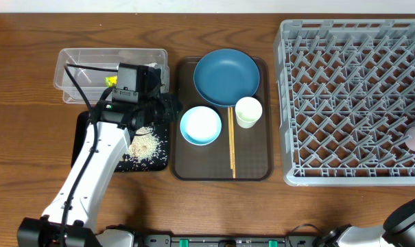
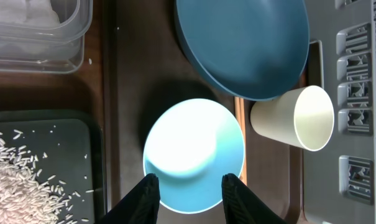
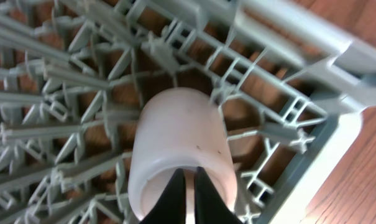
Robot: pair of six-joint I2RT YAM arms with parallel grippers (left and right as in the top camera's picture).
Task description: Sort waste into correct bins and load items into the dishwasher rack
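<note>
Wrapper binned; my right hand (image 3: 189,193) pinches the pink cup (image 3: 178,134) at the rack (image 1: 351,103), left hand (image 2: 188,190) partly open above the bowl (image 2: 194,149); plate (image 1: 226,77), cream cup (image 1: 248,111), chopsticks (image 1: 231,140) remain.

This looks like a robot test bench arranged as a dish station. A wooden table (image 1: 29,137) carries a grey dishwasher rack (image 1: 351,103) at its right edge and a brown serving tray (image 1: 252,154) in the middle, and a white robot arm (image 1: 97,154) rises from the near edge.

Left gripper (image 2: 189,182) partly open, pointing down; right gripper (image 3: 189,179) pinching pink cup (image 3: 175,124) rim.
</note>
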